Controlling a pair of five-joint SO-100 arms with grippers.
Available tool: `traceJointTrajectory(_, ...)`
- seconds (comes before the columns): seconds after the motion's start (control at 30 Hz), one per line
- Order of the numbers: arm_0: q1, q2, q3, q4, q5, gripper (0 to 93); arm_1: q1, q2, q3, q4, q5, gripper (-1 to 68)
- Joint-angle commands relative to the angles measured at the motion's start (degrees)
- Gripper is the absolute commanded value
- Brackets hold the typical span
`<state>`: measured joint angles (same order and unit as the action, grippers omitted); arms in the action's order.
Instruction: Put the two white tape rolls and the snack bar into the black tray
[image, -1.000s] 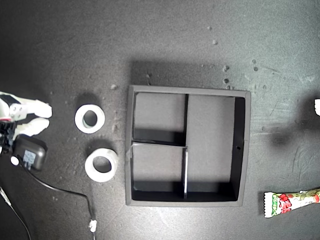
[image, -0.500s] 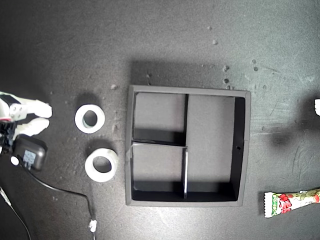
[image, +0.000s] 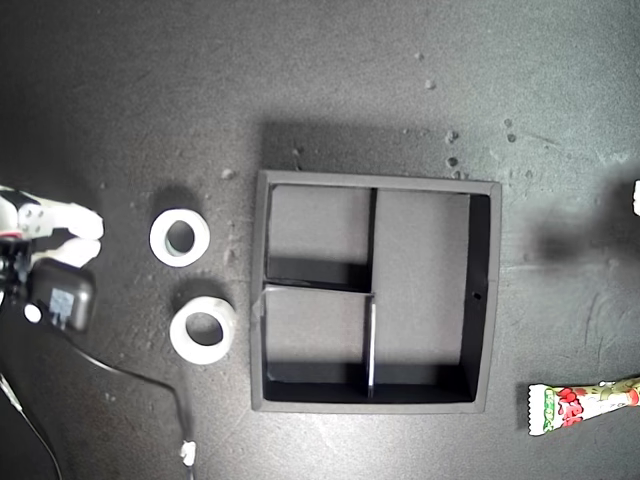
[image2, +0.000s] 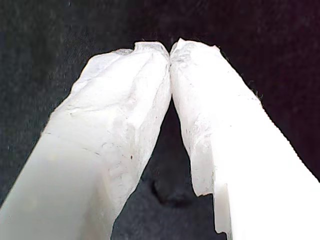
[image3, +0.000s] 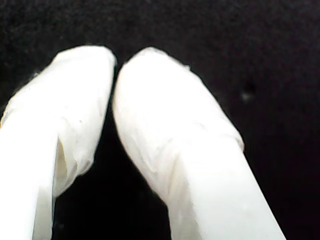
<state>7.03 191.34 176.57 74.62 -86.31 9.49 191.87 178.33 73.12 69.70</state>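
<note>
The black tray (image: 481, 300) lies in the middle of the exterior view with nothing in its compartments. Two white tape rolls (image: 180, 237) (image: 203, 330) lie on the dark surface to its left in that view. The snack bar (image: 580, 402) lies at the exterior view's lower right, partly cut off by the edge. My first gripper (image2: 170, 50) is shut on nothing over bare dark surface. My second gripper (image3: 114, 65) is also shut and empty. One arm's white fingers (image: 75, 220) show at the exterior view's left edge, beside the upper roll. Which arm it is cannot be told.
A black camera block (image: 62, 297) with a cable (image: 130, 378) trailing toward the bottom edge sits by the exterior view's left arm. A white sliver of the other arm (image: 636, 197) shows at the right edge. Small crumbs (image: 452, 160) dot the surface behind the tray.
The fingers and camera block at the exterior view's left edge shifted slightly, the fingers drawing closer together. The shadow at the right edge moved up. Tray, rolls and bar stayed put.
</note>
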Motion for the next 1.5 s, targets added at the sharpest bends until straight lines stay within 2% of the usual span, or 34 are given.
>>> traceJointTrajectory(0.0,3.5,2.5,3.3,-9.1,8.7,0.0,-2.4,0.1,0.7,-3.7,0.7,-0.2)
traceJointTrajectory(0.13,2.5,2.5,2.0,-16.9,19.9,0.1,-2.9,0.1,0.7,-10.0,0.4,-0.3)
traceJointTrajectory(0.23,-0.4,2.5,-3.0,-17.1,23.2,13.4,-2.2,0.1,0.7,-14.3,1.1,-0.4)
traceJointTrajectory(0.33,-3.7,2.6,-8.0,-19.8,27.3,22.7,-1.1,0.1,0.7,-18.3,3.6,-0.5)
traceJointTrajectory(0.43,-4.9,2.0,-14.8,-21.5,31.0,23.8,-0.3,0.1,0.7,-21.3,8.6,-0.5)
traceJointTrajectory(0.53,-4.1,-10.4,-24.2,-21.4,33.4,27.2,1.7,0.1,0.7,-22.9,14.0,-0.4)
traceJointTrajectory(0.63,-1.6,-28.8,-33.7,-21.3,33.5,25.1,3.6,0.1,0.7,-23.9,18.6,-0.2)
traceJointTrajectory(0.73,2.0,-44.1,-40.5,-19.3,30.8,22.4,3.7,0.1,0.7,-25.2,18.9,0.0)
traceJointTrajectory(1.0,9.1,-64.5,-47.0,-16.1,25.1,21.6,1.8,0.1,0.7,-24.3,19.9,3.4)
traceJointTrajectory(1.2,9.9,-69.2,-47.3,-17.4,24.3,21.3,1.1,0.1,0.7,-23.5,20.1,4.1)
traceJointTrajectory(1.47,6.3,-74.8,-48.5,-19.9,27.5,22.5,-1.2,0.1,0.7,-24.5,19.3,4.5)
